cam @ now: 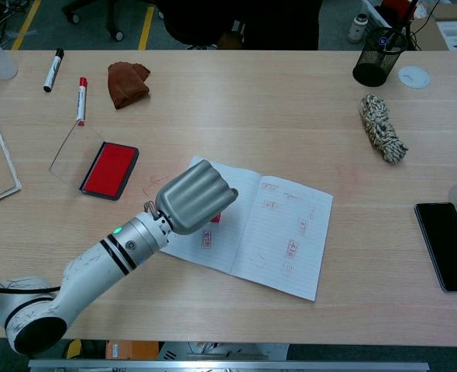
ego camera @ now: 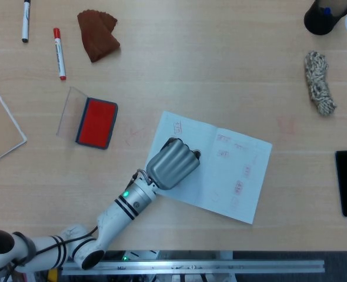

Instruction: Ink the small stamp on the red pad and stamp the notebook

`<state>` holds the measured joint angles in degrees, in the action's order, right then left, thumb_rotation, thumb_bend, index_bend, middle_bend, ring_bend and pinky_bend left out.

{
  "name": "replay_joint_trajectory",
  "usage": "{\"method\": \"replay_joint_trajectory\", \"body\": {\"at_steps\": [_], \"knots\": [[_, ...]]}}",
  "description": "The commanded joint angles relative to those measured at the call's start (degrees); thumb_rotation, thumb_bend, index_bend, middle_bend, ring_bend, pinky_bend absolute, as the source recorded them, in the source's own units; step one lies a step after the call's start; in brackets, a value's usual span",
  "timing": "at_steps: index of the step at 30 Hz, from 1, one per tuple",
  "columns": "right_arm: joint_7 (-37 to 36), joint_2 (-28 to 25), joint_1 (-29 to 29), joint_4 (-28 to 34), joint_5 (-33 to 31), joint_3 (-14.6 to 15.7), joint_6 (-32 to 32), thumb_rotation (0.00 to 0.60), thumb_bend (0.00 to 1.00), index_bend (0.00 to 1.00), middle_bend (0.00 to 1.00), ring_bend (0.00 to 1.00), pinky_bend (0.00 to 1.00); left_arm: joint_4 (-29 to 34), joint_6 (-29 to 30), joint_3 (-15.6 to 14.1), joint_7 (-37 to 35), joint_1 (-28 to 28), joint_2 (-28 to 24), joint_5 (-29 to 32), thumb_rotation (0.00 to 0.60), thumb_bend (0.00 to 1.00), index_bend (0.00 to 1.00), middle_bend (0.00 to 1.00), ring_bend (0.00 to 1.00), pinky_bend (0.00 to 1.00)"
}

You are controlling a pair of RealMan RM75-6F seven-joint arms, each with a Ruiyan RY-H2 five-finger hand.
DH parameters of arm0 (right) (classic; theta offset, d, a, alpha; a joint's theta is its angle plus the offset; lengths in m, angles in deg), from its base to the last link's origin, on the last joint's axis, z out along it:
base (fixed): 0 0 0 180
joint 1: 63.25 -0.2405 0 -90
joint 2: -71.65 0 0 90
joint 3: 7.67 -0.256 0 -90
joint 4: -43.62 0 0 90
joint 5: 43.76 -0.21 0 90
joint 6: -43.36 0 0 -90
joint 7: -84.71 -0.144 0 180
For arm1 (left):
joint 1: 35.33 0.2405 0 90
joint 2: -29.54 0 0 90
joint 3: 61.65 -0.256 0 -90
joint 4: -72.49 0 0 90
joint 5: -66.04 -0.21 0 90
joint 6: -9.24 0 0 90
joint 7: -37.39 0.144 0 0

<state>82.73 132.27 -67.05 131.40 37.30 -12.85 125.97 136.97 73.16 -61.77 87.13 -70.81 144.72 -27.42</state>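
Left hand (cam: 195, 198) closed over small stamp (cam: 216, 218), mostly hidden, above left page of open notebook (cam: 290, 225) | stamp judged light, rigid, held by its body | notebook thin, easily shifted | right hand not seen

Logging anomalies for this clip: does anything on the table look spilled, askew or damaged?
Faint red smudges mark the bare table between the red ink pad and the notebook, and another to the notebook's right, so ink has landed off the page. The notebook lies askew to the table edge. Nothing looks damaged.
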Motion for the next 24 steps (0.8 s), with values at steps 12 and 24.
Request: {"method": "replay_joint_trajectory", "body": {"at_steps": [12, 24], "knots": [[0.0, 0.1, -0.1, 0.1, 0.5, -0.1, 0.3, 0.6, 0.26, 0.31, 0.38, 0.31, 0.42, 8.5, 1.0, 3.2, 2.3, -1.6, -4.9, -0.2, 0.6, 0.28, 0.61, 0.99, 1.0, 1.0], [0.3, 0.0, 0.2, 0.3, 0.1, -0.1, 0.4, 0.6, 0.26, 0.31, 0.39, 0.31, 0.42, 3.2, -1.8, 5.6, 2.3, -4.1, -0.2, 2.2, 0.6, 0.28, 0.61, 0.99, 1.0, 1.0]]}}
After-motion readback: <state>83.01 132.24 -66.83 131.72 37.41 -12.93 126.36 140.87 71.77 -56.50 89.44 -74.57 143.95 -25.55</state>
